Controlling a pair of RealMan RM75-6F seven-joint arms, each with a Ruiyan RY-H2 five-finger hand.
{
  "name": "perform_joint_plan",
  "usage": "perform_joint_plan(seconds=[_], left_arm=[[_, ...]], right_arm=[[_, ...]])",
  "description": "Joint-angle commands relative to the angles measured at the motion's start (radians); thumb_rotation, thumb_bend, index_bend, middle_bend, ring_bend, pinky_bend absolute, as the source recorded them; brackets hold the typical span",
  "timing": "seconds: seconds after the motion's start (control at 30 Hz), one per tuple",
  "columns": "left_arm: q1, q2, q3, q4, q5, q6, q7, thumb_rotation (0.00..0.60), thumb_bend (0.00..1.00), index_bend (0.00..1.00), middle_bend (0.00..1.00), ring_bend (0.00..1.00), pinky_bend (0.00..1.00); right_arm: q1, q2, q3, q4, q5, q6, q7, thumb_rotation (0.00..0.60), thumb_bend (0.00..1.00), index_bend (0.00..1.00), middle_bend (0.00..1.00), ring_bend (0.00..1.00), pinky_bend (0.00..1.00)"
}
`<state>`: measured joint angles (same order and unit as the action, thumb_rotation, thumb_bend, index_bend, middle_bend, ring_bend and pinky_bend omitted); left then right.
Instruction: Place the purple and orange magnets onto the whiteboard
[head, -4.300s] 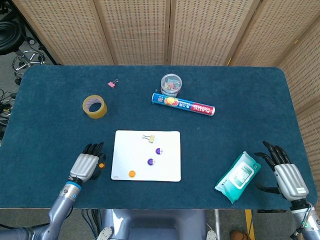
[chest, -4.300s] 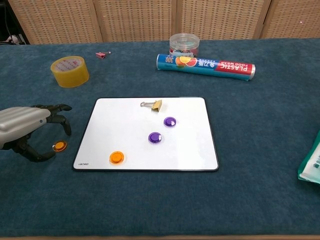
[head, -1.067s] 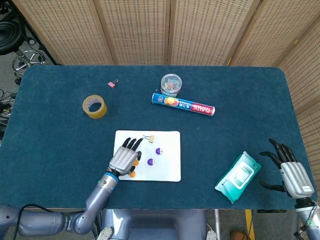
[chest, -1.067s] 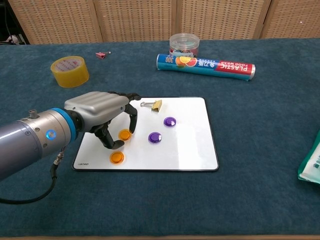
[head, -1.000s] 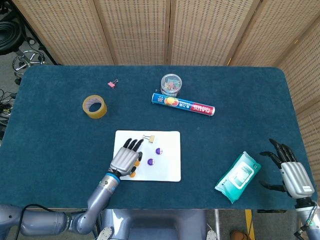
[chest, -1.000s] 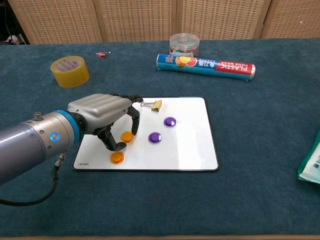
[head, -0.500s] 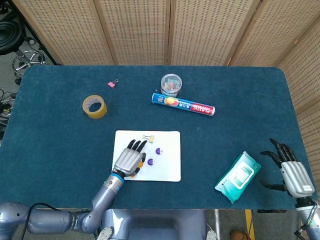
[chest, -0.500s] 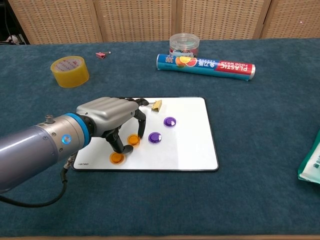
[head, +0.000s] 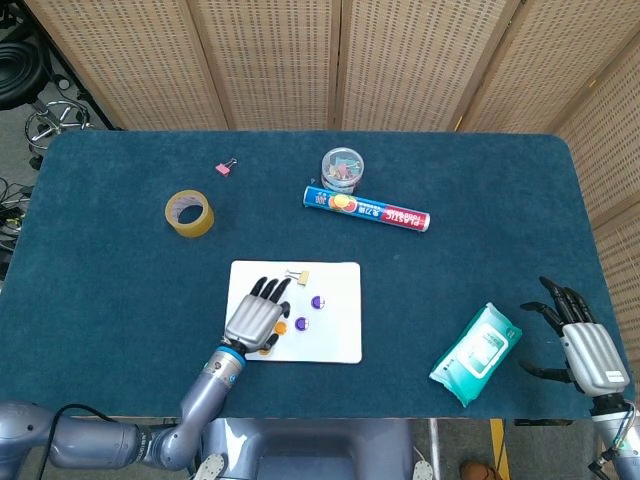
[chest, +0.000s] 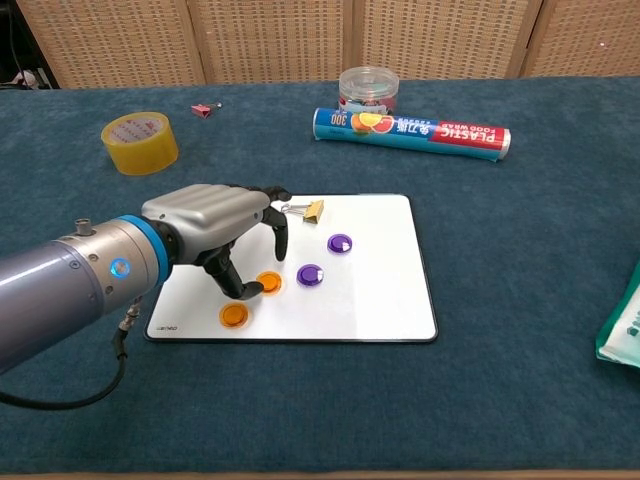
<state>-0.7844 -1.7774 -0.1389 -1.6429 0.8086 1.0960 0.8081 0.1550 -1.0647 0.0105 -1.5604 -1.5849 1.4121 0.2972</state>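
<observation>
The left hand (chest: 215, 232) reaches over the left part of the whiteboard (chest: 380, 300), palm down, its silver back turned up and its dark fingers (chest: 279, 222) arched forward and down toward the board's middle. The thumb curls underneath, its tip right beside one orange magnet (chest: 269, 282), which lies flat on the board just below the fingertips. Nothing is gripped: the fingers are spread and the magnet sits free on the white surface (whether the thumb tip actually touches it cannot be told from the chest view). The forearm runs off to the lower left, a grey sleeve with a blue ring at the wrist.

A second orange magnet (chest: 233, 315) lies on the board near its lower left corner, just below the thumb. Two purple magnets rest on the board to the right of the hand, one (chest: 310, 274) just beside the first orange magnet and the other (chest: 340, 243) a little farther up and right. A gold binder clip (chest: 309, 209) sits at the board's upper edge, near the fingertips.

The right hand (head: 585, 350) shows only in the head view, low at the table's right edge, palm down with its fingers spread apart and holding nothing. A green pack of wipes (head: 477, 352) lies to its left, apart from it.
</observation>
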Motion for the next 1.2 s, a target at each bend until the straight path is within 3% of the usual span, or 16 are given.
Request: perform_joint_plan(seconds=[0.03, 0.23, 0.33, 0.43, 0.57, 0.83, 1.0, 1.2], left_arm=[[0.011, 0.034, -0.002, -0.042, 0.019, 0.024, -0.018, 0.6, 0.32, 0.39, 0.0, 0.0, 0.0], [0.072, 0.186, 0.009, -0.162, 0.12, 0.104, -0.094, 0.6, 0.31, 0.29, 0.0, 0.0, 0.0], [0.117, 0.272, 0.024, -0.196, 0.188, 0.136, -0.17, 0.6, 0.31, 0.26, 0.0, 0.0, 0.0], [0.172, 0.37, 0.054, -0.205, 0.29, 0.158, -0.292, 0.6, 0.3, 0.16, 0.0, 0.0, 0.0], [0.259, 0.464, 0.099, -0.148, 0.421, 0.217, -0.487, 0.6, 0.25, 0.02, 0.0, 0.0, 0.0], [0.411, 0.552, 0.196, 0.031, 0.622, 0.347, -0.826, 0.6, 0.12, 0.0, 0.0, 0.0, 0.0], [0.511, 0.561, 0.23, 0.123, 0.655, 0.443, -0.916, 0.6, 0.11, 0.0, 0.0, 0.0, 0.0], [0.592, 0.585, 0.241, 0.152, 0.665, 0.505, -0.955, 0.6, 0.11, 0.0, 0.0, 0.0, 0.0]], right_arm=[[0.0, -0.001, 0.0, 0.001, 0.0, -0.001, -0.001, 0.6, 0.0, 0.27, 0.0, 0.0, 0.0], [0.001, -0.002, -0.003, -0.003, -0.006, -0.002, -0.008, 0.6, 0.0, 0.27, 0.0, 0.0, 0.0], [0.001, -0.003, -0.006, -0.006, -0.011, -0.003, -0.015, 0.6, 0.0, 0.27, 0.0, 0.0, 0.0], [0.001, -0.004, -0.009, -0.012, -0.017, -0.002, -0.025, 0.6, 0.0, 0.27, 0.0, 0.0, 0.0], [0.0, -0.006, -0.014, -0.022, -0.026, 0.0, -0.044, 0.6, 0.0, 0.27, 0.0, 0.0, 0.0], [-0.008, -0.013, -0.012, -0.04, -0.038, 0.023, -0.104, 0.6, 0.0, 0.21, 0.0, 0.0, 0.0], [-0.03, -0.038, 0.015, -0.045, -0.016, 0.079, -0.228, 0.6, 0.0, 0.02, 0.0, 0.0, 0.0], [-0.056, -0.067, 0.044, -0.056, 0.0, 0.147, -0.3, 0.6, 0.0, 0.0, 0.0, 0.0, 0.0]])
